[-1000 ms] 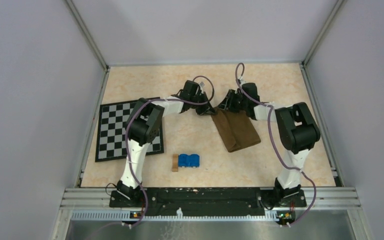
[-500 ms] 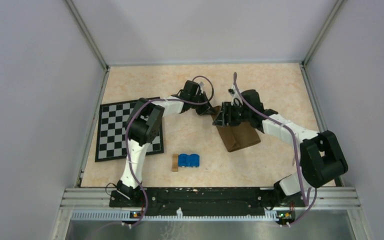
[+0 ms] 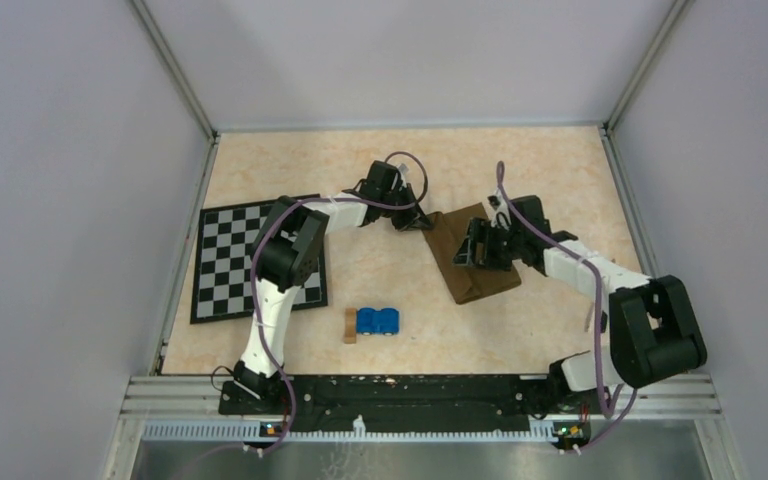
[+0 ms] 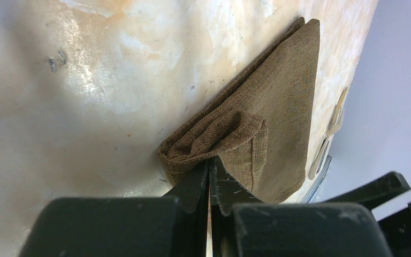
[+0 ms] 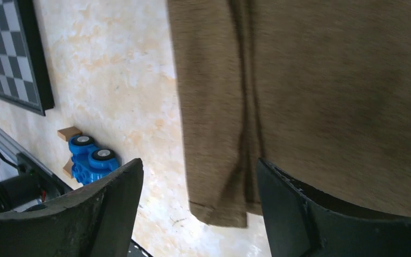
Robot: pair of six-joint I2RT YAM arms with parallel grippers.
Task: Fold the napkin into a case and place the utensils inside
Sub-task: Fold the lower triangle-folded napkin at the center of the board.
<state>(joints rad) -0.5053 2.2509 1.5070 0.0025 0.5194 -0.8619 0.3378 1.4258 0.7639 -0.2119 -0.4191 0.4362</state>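
Observation:
The napkin [image 3: 465, 280] lies mid-table, a brown cloth folded in layers into a rectangle. My left gripper [image 3: 424, 222] is at its far left corner, shut on the bunched, slightly lifted cloth [image 4: 230, 134], with its tips [image 4: 210, 160] pressed together. My right gripper [image 3: 478, 252] hovers over the middle of the napkin [image 5: 310, 80], wide open [image 5: 198, 167], with nothing between its fingers. A layered hem shows at the near edge. Pale metal utensils [image 4: 329, 131] lie beyond the napkin in the left wrist view. They are partly hidden in the top view.
A black-and-white chessboard mat [image 3: 235, 260] lies at the left. A blue toy car [image 3: 378, 320] and a small tan wooden block [image 3: 350, 325] sit near the front centre, also seen as the car [image 5: 91, 158] and block [image 5: 68, 133]. Walls enclose the table.
My right gripper has let go of the napkin's far edge, opened wide and drawn back over the cloth's middle, while its arm swung out to the right. The left gripper has not moved.

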